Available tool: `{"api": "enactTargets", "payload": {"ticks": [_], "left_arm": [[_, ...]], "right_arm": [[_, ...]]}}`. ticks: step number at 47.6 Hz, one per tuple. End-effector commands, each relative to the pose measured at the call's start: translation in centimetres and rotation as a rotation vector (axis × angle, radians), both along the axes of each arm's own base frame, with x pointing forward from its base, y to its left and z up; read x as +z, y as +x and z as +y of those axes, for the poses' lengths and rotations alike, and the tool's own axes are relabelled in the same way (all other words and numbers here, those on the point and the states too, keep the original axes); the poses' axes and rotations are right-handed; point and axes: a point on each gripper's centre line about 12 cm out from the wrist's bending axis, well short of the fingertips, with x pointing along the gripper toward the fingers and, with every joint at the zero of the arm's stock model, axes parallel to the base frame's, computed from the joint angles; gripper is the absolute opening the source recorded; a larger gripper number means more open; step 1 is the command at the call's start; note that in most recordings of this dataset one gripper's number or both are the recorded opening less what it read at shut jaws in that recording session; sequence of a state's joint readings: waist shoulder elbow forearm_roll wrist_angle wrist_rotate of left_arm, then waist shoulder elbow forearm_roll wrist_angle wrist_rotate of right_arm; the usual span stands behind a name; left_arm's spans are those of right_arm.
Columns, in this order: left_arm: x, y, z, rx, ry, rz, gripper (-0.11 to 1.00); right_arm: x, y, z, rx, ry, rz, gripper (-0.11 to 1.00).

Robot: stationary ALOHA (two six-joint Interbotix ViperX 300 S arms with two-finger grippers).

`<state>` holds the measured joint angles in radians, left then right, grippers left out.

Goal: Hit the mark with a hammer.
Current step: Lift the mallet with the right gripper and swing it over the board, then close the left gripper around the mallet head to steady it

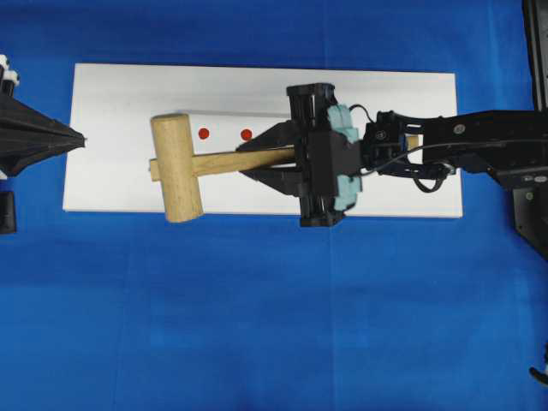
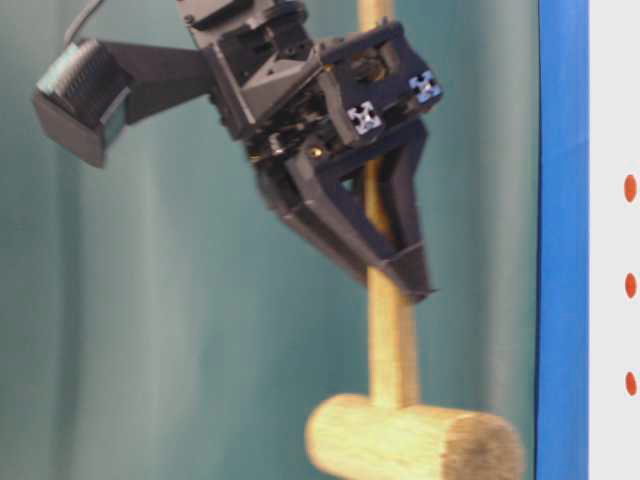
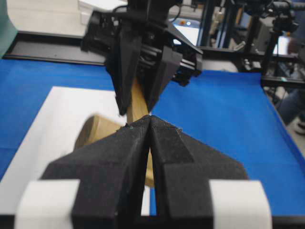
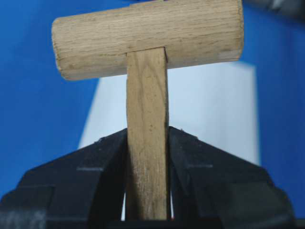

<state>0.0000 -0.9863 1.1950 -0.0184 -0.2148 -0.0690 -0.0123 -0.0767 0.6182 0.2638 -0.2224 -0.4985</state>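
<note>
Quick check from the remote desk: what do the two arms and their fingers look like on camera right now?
Both arms are black. The right gripper has long, tapering wedge-shaped black fingers, a teal camera block behind them, looping black cables and small black-and-white checker markers on its body. The left gripper has matching black, rough-textured triangular fingers, with white tape patches at their bases.

Blue cloth [image 1: 257,325] covered table. Teal backdrop [image 2: 150,330] stood behind. Black frame rails [image 3: 47,47], background clutter visible past far edge.
</note>
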Motion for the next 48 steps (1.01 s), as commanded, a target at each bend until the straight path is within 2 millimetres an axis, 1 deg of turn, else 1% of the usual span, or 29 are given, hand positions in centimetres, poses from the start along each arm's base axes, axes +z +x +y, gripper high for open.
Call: {"api": "enactTargets", "payload": {"ticks": [1,6,15,23,26,36,48], "left_arm": [[0.4,0.1,0.0,-0.001,-0.008,-0.011,0.00],[0.4,0.1,-0.1,-0.003,-0.009,-0.011,0.00],[0.4,0.1,-0.1,-0.002,-0.011,-0.014,0.00],[0.4,0.1,0.0,-0.002,-0.014,-0.015,0.00],[0.4,0.1,0.0,-0.002,-0.015,-0.015,0.00],[0.4,0.1,0.0,-0.001,-0.064,-0.016,0.00],[0.1,0.3,0.0,-0.001,-0.073,-0.006,0.01]], "right_arm": [[2.8,0.1,-0.8,0.001,-0.097,-0.102,0.09],[3.2,0.1,-1.4,0.016,-0.243,-0.122,0.09],[3.9,0.2,-1.7,0.053,-0.529,-0.156,0.09],[4.6,0.1,-2.0,0.050,-0.717,-0.193,0.09],[4.6,0.1,-2.0,0.050,-0.740,-0.192,0.09],[4.4,0.0,-2.1,0.039,-0.724,-0.184,0.09],[4.1,-0.1,-2.1,0.043,-0.721,-0.176,0.09]]}}
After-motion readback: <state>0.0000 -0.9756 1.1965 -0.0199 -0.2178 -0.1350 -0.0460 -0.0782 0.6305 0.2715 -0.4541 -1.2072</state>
